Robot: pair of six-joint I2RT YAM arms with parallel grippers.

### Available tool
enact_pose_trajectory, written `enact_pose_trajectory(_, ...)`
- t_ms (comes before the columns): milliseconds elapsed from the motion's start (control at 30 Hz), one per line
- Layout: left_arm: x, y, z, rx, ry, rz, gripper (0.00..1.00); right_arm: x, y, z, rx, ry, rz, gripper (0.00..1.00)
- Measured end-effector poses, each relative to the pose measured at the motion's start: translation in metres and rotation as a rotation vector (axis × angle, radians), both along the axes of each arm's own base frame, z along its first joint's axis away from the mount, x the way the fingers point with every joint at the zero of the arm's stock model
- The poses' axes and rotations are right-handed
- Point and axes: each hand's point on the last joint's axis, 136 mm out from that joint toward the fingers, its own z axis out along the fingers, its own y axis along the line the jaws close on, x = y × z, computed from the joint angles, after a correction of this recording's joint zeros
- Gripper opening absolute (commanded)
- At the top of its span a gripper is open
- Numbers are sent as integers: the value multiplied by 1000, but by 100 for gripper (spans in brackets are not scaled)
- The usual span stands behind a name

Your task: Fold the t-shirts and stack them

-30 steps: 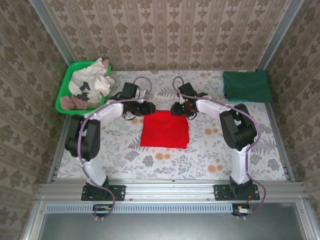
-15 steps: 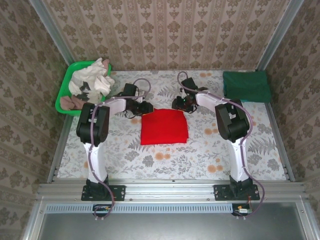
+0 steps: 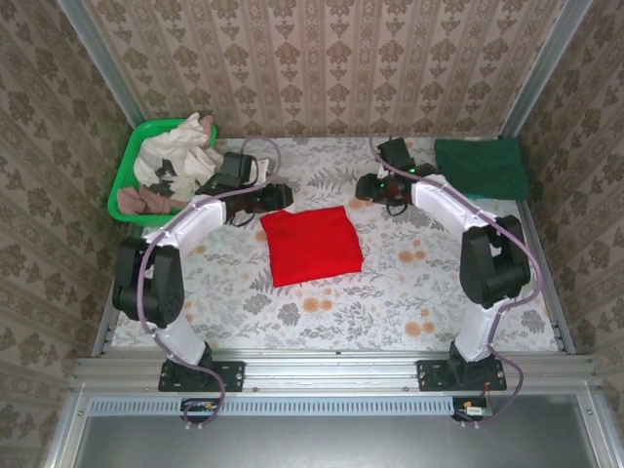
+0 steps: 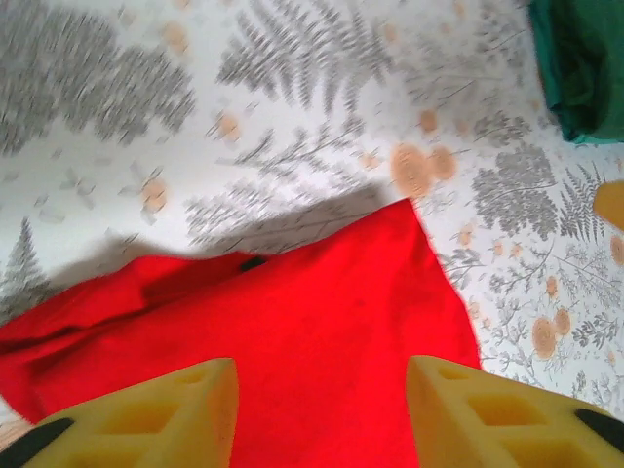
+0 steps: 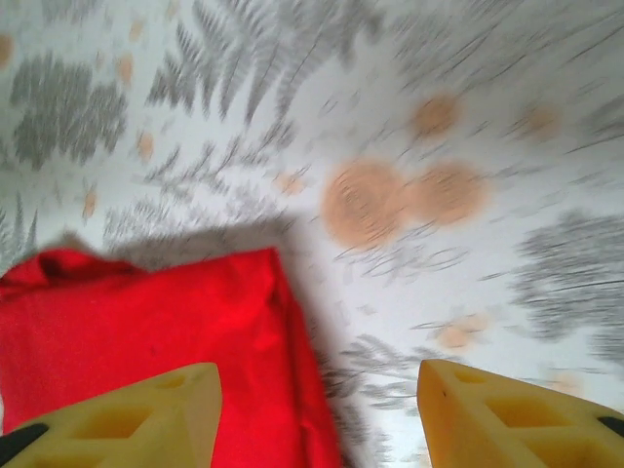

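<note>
Red t-shirt [image 3: 310, 244] folded, edges lying free.

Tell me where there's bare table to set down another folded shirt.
The widest bare table is the near strip between the red shirt and the arm bases. A smaller patch lies behind the red shirt, between left gripper and right gripper. Crowded: far left at the green basket of clothes, far right at the folded green shirt.

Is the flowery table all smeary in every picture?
Right wrist view: the tablecloth is streaked and smeary, most at the top right, and the red t-shirt throws a dark shadow behind it. Left wrist view: just slightly soft at the upper left. Top view: sharp and evenly lit.
</note>
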Motion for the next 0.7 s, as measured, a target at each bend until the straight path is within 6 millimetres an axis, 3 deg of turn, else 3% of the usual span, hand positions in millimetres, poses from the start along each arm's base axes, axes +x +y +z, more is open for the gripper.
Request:
enact_pose_trajectory(100,-10,-37,10,10,-41,-71,48,17,-58,12,-102,-34,-128,60)
enact_pose_trajectory(167,-18,-68,0,16,-30,-135,48,30,-108,12,-165,-30,-236,61)
enact_pose_trajectory(267,-27,-99,-37,49,28,-199,47,51,-177,5,-220,-9,-376,60)
enact_pose_trajectory(367,-35,-114,-85,104,111,-237,45,75,-234,-9,-254,14,-467,59)
enact_pose_trajectory(467,-42,-113,-125,152,186,-248,45,96,-273,-26,-297,40,-511,63)
enact_pose_trajectory(567,-40,-112,-122,154,173,-246,45,115,-289,-41,-335,48,-508,65)
enact_pose_trajectory(700,-42,-105,-125,163,170,-245,45,143,-295,-58,-312,59,-490,67)
